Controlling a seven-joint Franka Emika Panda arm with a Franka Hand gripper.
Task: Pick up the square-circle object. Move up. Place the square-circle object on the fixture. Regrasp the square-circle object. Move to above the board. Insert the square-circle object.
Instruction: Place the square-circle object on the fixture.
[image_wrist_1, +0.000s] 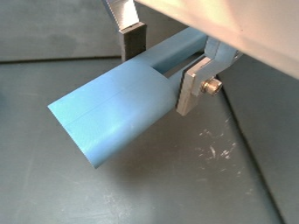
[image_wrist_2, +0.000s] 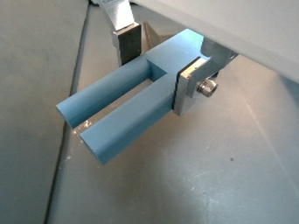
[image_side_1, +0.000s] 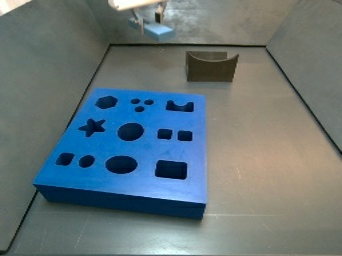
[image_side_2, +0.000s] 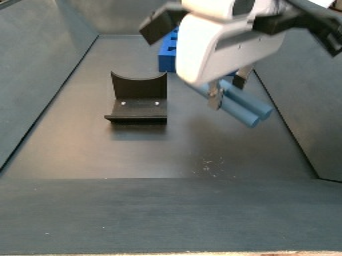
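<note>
Two fingers (image_wrist_2: 191, 86) clamped on square-circle object (image_wrist_2: 122, 109).

Pincer (image_side_1: 150, 17) cropped, board (image_side_2: 170, 52) mostly hidden.

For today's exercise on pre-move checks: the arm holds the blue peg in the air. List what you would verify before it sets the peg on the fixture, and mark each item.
1. Peg clamped between the fingers: ok, in both wrist views.
2. Peg clear of the floor: ok, the gripper holds it in the air in a side view.
3. Fixture upright, notch facing up: ok.
4. Notch free of other pieces: ok, nothing in it in both side views.
5. Board out of the path: ok, it lies apart from the fixture.
6. Peg lined up over the notch: cannot tell.
</note>
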